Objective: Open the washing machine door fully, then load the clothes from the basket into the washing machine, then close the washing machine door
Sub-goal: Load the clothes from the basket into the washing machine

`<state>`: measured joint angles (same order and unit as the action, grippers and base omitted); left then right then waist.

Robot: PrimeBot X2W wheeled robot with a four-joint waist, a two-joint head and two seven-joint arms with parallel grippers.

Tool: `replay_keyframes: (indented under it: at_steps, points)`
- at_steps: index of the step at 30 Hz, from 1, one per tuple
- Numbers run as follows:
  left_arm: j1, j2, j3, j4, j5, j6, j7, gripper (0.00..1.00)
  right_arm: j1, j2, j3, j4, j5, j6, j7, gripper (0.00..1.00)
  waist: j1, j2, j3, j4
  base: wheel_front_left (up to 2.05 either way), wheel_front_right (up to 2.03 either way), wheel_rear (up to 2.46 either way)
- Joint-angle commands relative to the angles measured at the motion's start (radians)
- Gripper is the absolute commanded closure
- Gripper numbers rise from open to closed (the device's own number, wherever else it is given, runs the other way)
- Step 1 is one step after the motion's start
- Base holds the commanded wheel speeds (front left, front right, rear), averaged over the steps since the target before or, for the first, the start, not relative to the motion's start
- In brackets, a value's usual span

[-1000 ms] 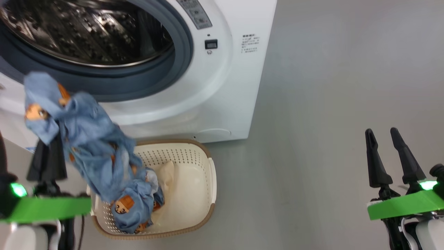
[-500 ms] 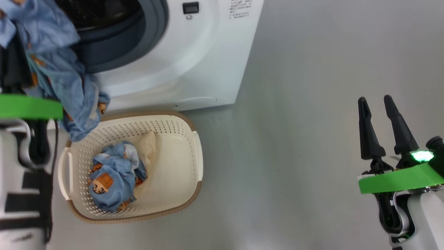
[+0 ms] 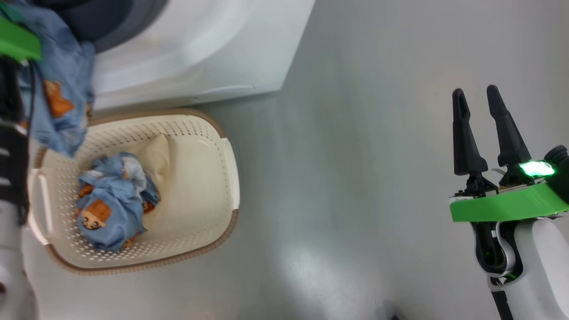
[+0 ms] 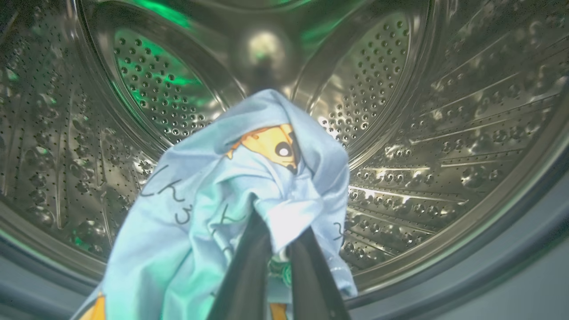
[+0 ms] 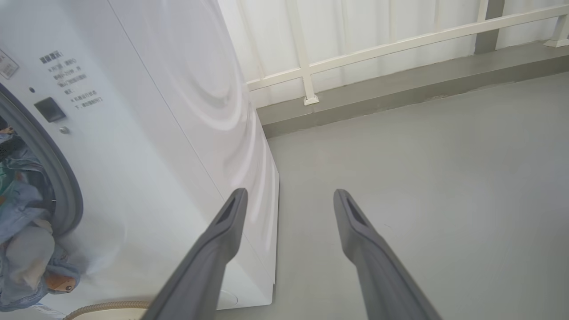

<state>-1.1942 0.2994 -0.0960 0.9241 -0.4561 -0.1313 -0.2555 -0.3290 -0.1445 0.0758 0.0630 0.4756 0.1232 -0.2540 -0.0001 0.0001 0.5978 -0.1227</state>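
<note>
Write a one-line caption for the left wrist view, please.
Left gripper shut on a light blue bear-print cloth, held at the mouth of the perforated steel drum.

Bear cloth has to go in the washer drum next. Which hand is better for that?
Left. The left hand is shut on the bear cloth, right in front of the drum. The right hand is open and empty, off over the floor beside the washing machine.

Floor (image 3: 355, 178) holds basket (image 3: 232, 178), probably washing machine (image 3: 200, 53)
</note>
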Motion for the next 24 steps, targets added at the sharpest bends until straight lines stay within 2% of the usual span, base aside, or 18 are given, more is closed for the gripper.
replay_keyframes:
  at_steps: [1, 10, 16, 19, 24]
  points:
    - [-0.046, 0.058, -0.002, 0.015, 0.010, 0.001, -0.006, 1.00, -0.003, 0.001, 0.024, -0.027, -0.013, 0.008, -0.008, 0.00, 0.0001, -0.0001, 0.048, -0.031, 0.00, 0.00, 0.00]
    - [-0.184, 0.101, -0.060, 0.209, -0.017, 0.001, 0.004, 1.00, -0.010, 0.018, 0.043, -0.029, -0.014, 0.008, -0.008, 0.00, 0.0001, -0.0001, 0.086, -0.069, 0.00, 0.00, 0.00]
    - [-0.250, 0.146, -0.086, 0.255, -0.014, 0.001, -0.003, 1.00, -0.007, 0.023, 0.047, -0.035, -0.015, 0.008, -0.008, 0.00, 0.0001, -0.0001, 0.104, -0.086, 0.00, 0.00, 0.00]
    - [-0.283, 0.168, -0.075, 0.183, -0.002, 0.001, -0.005, 1.00, -0.008, 0.026, 0.044, -0.041, -0.015, 0.008, -0.008, 0.00, 0.0001, -0.0001, 0.118, -0.089, 0.00, 0.00, 0.00]
    - [-0.280, 0.192, 0.015, -0.061, 0.046, 0.005, -0.006, 1.00, -0.020, 0.033, 0.047, -0.045, -0.018, 0.008, -0.008, 0.00, 0.0001, -0.0001, 0.140, -0.092, 0.00, 0.00, 0.00]
